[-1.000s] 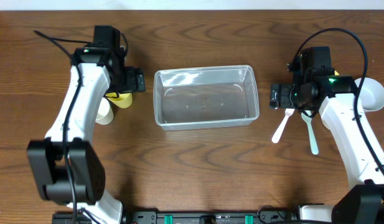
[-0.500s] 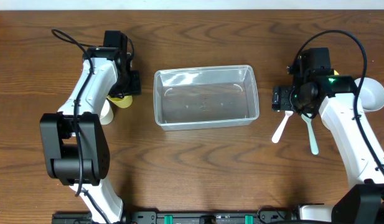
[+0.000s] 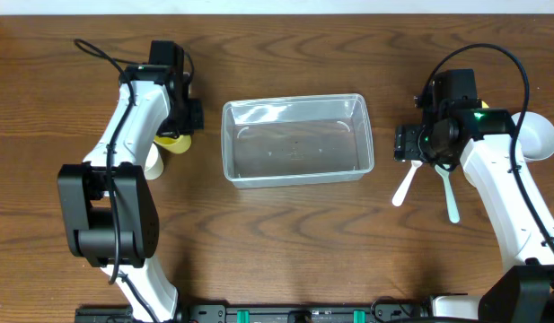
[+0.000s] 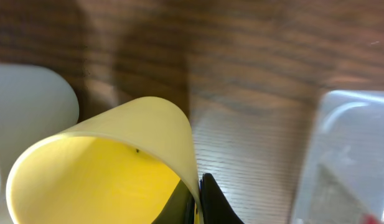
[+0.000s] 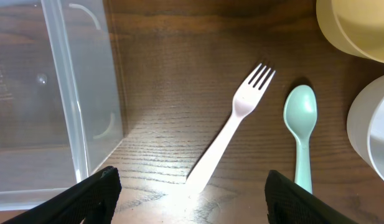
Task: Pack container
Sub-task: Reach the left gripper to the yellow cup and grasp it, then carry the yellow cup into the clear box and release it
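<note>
The clear container (image 3: 297, 144) is sitting on the wooden surface (image 3: 277, 233). Left of it, the left claw (image 4: 198, 199) is pinching the rim of a yellow cup (image 4: 104, 168) — right of it, the right claw (image 5: 192, 196) is hanging spread above a pale fork (image 5: 232, 127).

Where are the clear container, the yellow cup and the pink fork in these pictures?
clear container (image 3: 294, 148): overhead view, bare floor of the tub.
yellow cup (image 4: 98, 174): left wrist view, inner wall.
pink fork (image 5: 223, 135): right wrist view, middle of the handle.
</note>
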You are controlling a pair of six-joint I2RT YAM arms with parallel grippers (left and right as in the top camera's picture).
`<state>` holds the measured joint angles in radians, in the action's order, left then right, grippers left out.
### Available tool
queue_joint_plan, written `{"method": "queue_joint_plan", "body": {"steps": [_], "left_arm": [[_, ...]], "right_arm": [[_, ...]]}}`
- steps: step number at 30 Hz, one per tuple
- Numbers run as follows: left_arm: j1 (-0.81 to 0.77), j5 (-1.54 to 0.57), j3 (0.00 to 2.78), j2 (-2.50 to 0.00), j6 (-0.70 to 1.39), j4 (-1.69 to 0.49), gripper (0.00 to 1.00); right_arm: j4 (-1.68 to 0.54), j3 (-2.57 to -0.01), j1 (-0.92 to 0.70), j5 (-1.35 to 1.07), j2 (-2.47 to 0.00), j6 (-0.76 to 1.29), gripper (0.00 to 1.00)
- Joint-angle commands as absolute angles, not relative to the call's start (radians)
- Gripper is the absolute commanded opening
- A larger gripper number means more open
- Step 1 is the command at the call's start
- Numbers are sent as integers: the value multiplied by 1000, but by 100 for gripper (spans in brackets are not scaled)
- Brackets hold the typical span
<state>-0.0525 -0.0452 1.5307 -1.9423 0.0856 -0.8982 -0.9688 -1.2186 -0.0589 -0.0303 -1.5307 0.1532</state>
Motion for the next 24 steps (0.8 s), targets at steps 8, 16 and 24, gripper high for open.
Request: {"method": "queue_joint_plan", "body": {"steps": [8, 16, 24], "left_arm": [[-247, -37, 1783, -1743, 73, -1070, 6], [-434, -37, 1747, -1738, 73, -1166, 6], [-485, -37, 1683, -1855, 72, -1106, 6]], "right_arm": [[-969, -1238, -53, -34, -1532, 160, 75], [-969, -1238, -53, -35, -1532, 160, 75], [-988, -1238, -53, -35, -1532, 160, 75]]}}
